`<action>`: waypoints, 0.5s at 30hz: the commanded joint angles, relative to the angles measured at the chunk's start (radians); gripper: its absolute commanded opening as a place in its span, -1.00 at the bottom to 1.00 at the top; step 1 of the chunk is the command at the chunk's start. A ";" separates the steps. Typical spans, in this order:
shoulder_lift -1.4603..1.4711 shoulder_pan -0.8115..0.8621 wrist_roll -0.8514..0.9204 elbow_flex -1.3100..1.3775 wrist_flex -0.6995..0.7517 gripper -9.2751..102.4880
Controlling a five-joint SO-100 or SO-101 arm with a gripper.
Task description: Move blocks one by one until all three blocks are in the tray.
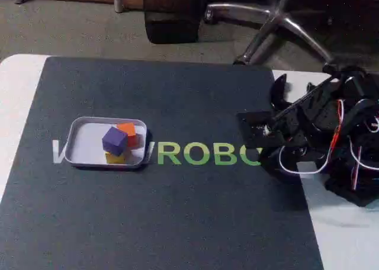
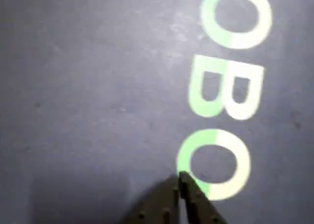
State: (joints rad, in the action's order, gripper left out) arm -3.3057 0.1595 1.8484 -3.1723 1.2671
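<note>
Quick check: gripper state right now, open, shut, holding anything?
Gripper: shut and empty in the wrist view, fingertips together over the dark mat, holding nothing.

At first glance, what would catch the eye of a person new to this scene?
The white tray at the mat's left holds three bright blocks bunched together: purple block perched on the yellow block, orange block behind. On the right, the folded black arm; in the wrist view its hand looks shut over green lettering.
</note>
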 commanded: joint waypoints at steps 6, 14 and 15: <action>-0.003 0.011 -0.005 0.002 0.008 -0.97; -0.003 0.012 -0.005 0.002 0.008 -0.97; -0.003 0.012 -0.005 0.002 0.008 -0.97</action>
State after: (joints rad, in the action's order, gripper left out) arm -3.3057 0.1657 1.8484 -3.1723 1.2671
